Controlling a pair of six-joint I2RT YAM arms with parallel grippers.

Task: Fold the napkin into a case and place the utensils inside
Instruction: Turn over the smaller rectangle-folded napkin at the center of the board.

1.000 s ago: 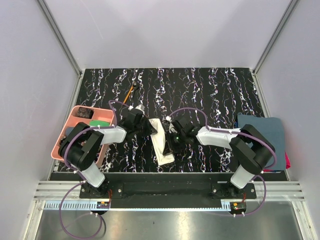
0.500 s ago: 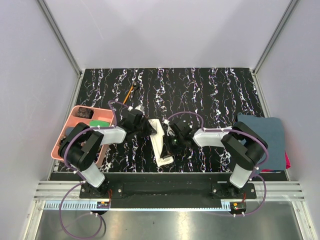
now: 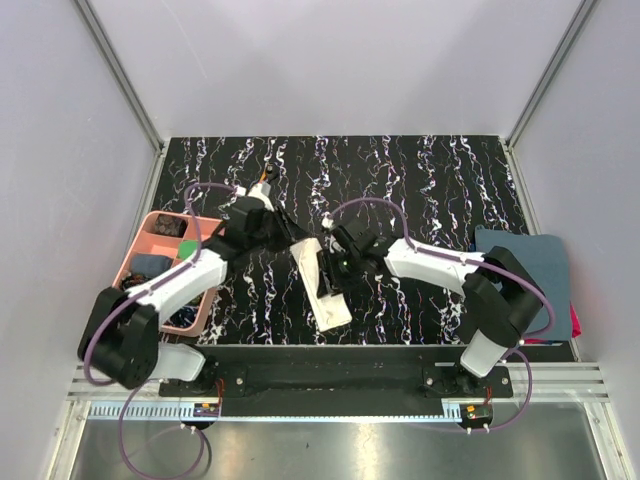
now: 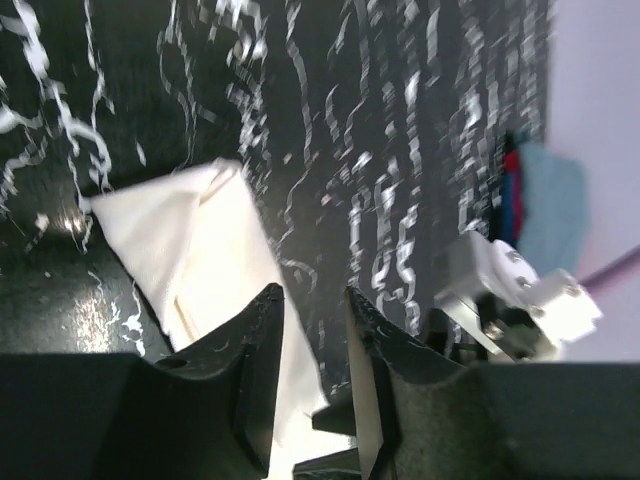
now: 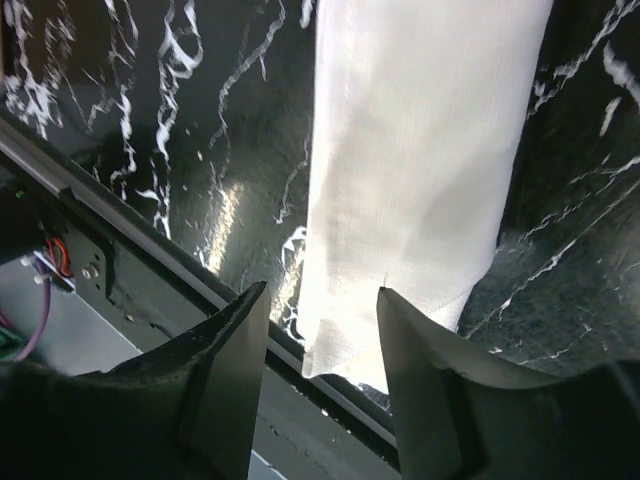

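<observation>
Here: one napkin [image 3: 322, 287], one orange-handled stick [image 3: 263, 181], one pink tray [image 3: 160, 214].

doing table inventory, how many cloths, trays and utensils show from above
cloths: 2, cream folded cloth strip and blue-grey towel
trays: 1, pink plastic compartment tray
utensils: 2, thin orange-handled stick and black utensil beside it
red edge under the towel: unclear, not counted
total: 5

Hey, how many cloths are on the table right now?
2. The cream napkin, folded into a strip, lies front and centre; a blue-grey towel sits at the right edge. Something red pokes out beneath the towel, possibly another cloth.
</observation>
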